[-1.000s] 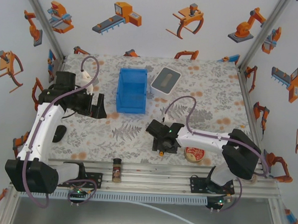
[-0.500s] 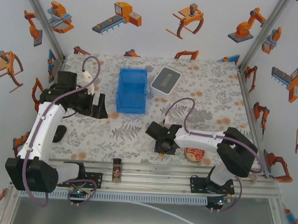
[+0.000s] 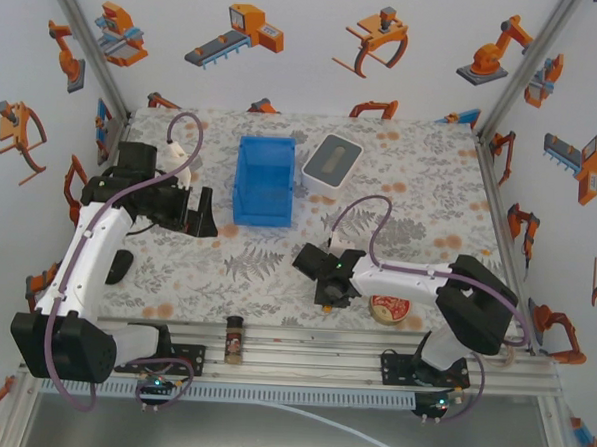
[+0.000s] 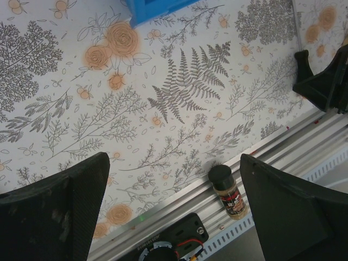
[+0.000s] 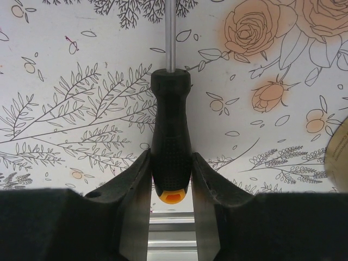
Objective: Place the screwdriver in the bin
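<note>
The right gripper has its two fingers pressed against either side of the screwdriver. They pinch the black handle near its orange end, at the bottom centre of the right wrist view. The metal shaft runs straight up to the top edge of that frame, over the floral table cover. Whether the tool touches the cover cannot be told. In the top view this gripper sits just right of centre, in the lower half, and a round red-and-cream tin lies just to its lower right. The bin stands well apart from it, in the upper centre-left, with a white tray just beside it on the right. The left gripper, left of the bin, is spread wide and holds nothing. A spice jar sits on the metal rail at the bottom centre.
</note>
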